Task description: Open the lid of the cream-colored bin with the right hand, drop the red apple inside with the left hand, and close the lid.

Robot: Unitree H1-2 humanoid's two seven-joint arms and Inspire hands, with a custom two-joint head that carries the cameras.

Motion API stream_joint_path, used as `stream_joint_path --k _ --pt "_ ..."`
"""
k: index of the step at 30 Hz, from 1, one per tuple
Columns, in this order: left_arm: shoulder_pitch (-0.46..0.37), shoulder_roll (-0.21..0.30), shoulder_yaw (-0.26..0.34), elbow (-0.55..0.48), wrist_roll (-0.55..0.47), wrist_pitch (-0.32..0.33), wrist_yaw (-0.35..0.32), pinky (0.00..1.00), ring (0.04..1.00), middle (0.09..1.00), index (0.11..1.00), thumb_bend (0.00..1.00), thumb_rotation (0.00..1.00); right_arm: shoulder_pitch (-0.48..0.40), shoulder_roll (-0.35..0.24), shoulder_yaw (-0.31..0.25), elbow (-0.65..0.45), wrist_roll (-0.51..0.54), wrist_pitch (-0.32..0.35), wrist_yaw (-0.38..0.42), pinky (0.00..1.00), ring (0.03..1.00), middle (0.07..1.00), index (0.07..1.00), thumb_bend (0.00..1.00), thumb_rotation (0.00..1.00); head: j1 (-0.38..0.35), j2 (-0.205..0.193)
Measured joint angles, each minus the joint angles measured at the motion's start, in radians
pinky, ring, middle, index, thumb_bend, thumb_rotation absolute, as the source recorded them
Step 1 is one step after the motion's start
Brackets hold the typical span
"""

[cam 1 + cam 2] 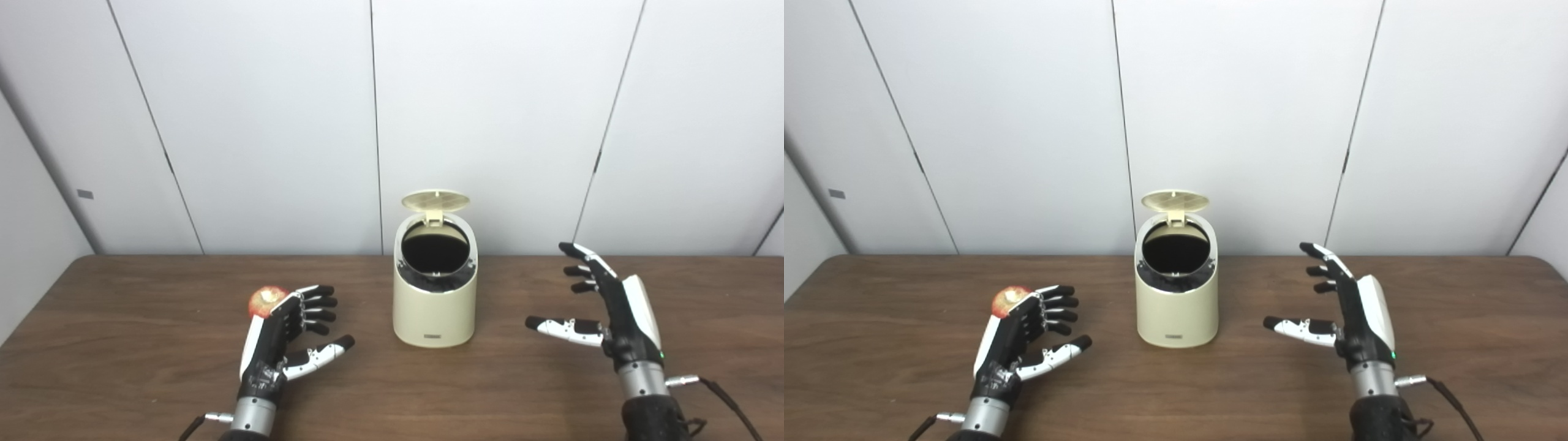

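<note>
White-panelled wall, brown table [122, 367] | cream-colored bin [435, 306] centre, lid [435, 200] up: opening done | red apple [265, 300] on table behind left hand [278, 334], spread, empty | right hand [612, 312] wide, empty | drop, closing left

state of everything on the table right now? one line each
lid: open, tipped back on its hinge
bin: upright, mouth uncovered, dark inside
apple: on the table, behind the left hand, not gripped
left hand: open, fingers apart, empty
right hand: open, empty, clear of the bin
</note>
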Motion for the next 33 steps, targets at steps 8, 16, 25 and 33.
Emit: stream_joint_path --k 8,16,25,33 --pt "0.009 -0.005 -0.009 -0.01 0.004 0.001 0.0 0.57 0.636 0.691 0.723 0.71 0.0 0.018 0.018 0.0 0.026 0.034 -0.044 -0.017 0.63 0.754 0.846 0.828 0.76 0.04 0.107 -0.014" --pt "0.01 -0.026 -0.015 -0.011 0.01 0.001 0.005 0.55 0.621 0.689 0.721 0.7 0.0 0.018 0.004 -0.007 0.052 0.047 -0.055 -0.02 0.65 0.764 0.852 0.835 0.78 0.0 0.183 -0.028" --pt "0.003 0.014 0.051 -0.125 0.089 -0.002 0.063 0.57 0.663 0.721 0.733 0.68 0.0 0.023 0.001 -0.01 0.021 0.051 -0.049 -0.02 0.64 0.752 0.845 0.825 0.77 0.0 0.198 -0.028" --pt "-0.017 0.106 0.151 -0.179 0.124 0.047 0.103 0.57 0.694 0.739 0.741 0.7 0.01 0.022 -0.015 -0.006 0.02 0.049 -0.036 -0.018 0.64 0.745 0.841 0.818 0.77 0.0 0.206 -0.028"
